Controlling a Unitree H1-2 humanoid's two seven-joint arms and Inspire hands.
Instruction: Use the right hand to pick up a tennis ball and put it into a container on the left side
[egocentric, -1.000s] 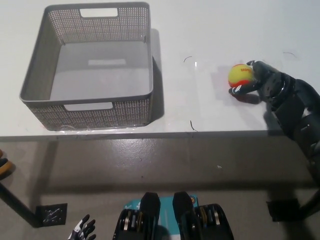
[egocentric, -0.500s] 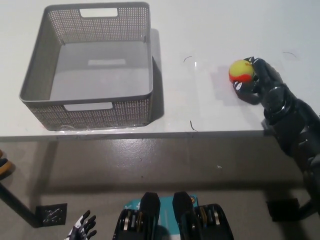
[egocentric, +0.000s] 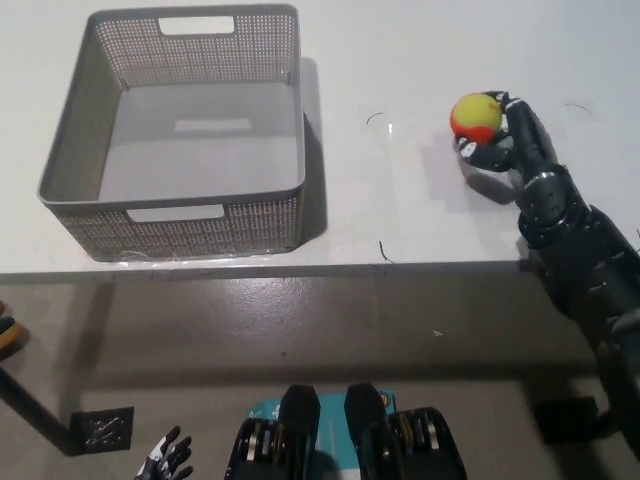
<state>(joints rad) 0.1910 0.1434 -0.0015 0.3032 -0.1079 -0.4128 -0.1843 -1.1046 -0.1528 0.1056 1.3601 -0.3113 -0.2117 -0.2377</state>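
Observation:
A yellow and orange tennis ball (egocentric: 476, 117) is held above the white table at the right, with my black right hand (egocentric: 510, 140) shut on it from the right and below. Its shadow falls on the table just under it. The grey perforated basket (egocentric: 70, 150) stands on the table's left half, nothing inside. My black and white left hand (egocentric: 166, 459) hangs low at the bottom left, below the table edge, fingers apart and holding nothing.
The white table (egocentric: 400, 220) ends at a front edge running across the middle of the view. A gap of bare tabletop lies between the basket and the ball. Grey floor shows below the table edge.
My right hand has closed round the ball and raised it off the table, moving slightly up and left in the picture. The left hand has barely shifted.

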